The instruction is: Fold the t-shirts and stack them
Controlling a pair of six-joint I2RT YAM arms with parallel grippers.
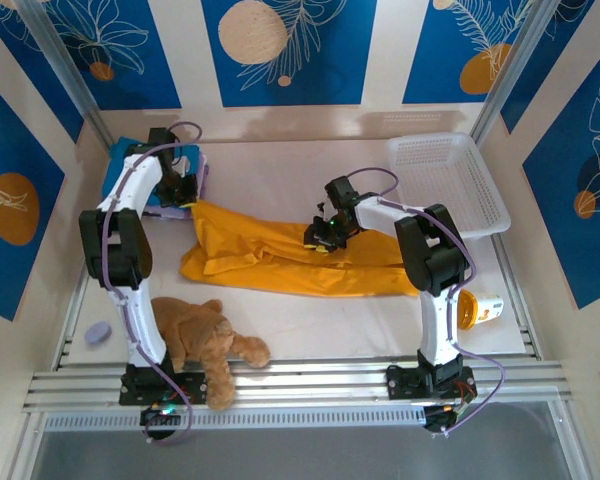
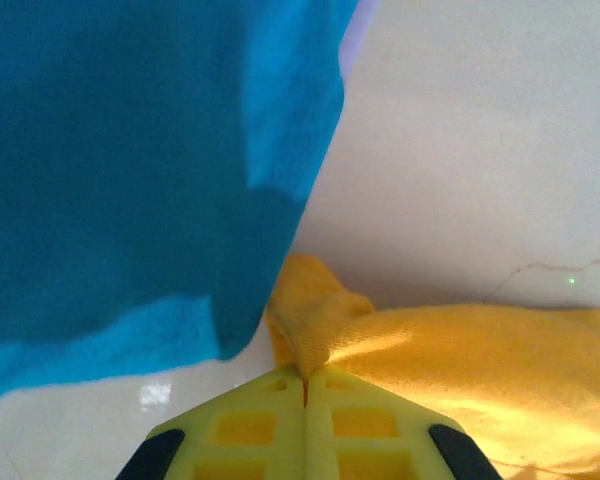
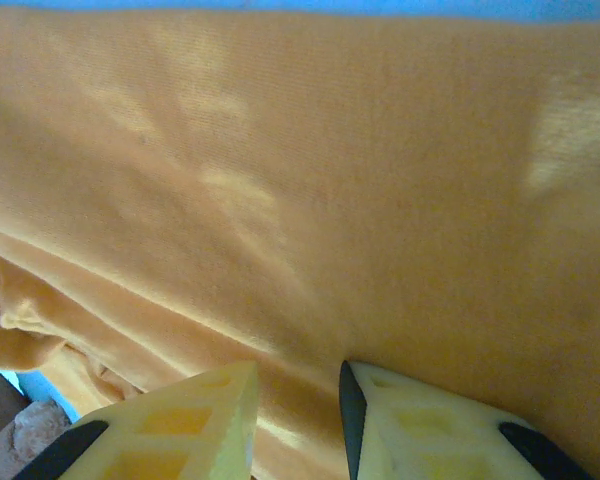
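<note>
Right at the left gripper [image 2: 305, 378], the two yellow fingers [image 2: 250, 425] are pressed together, pinching a bunched corner of the mustard-orange t-shirt [image 2: 460, 360]. Just beside that corner lies the folded blue t-shirt [image 2: 130, 150], with a sliver of the pale lilac t-shirt [image 2: 355, 30] at its far edge. From above, the left gripper [image 1: 187, 200] sits at the shirt's far-left corner, next to the blue stack in the table's back-left area.

The right gripper [image 3: 295, 400] has its fingers apart, poised over orange cloth [image 3: 300, 180]; from above it [image 1: 322, 238] rests at the upper edge of the mustard shirt [image 1: 280, 260], which sprawls crumpled across mid-table [image 1: 280, 170]. A white basket [image 1: 450, 180] stands back-right, a brown teddy [image 1: 195, 340] near-left and an orange cup [image 1: 480, 310] near-right.
</note>
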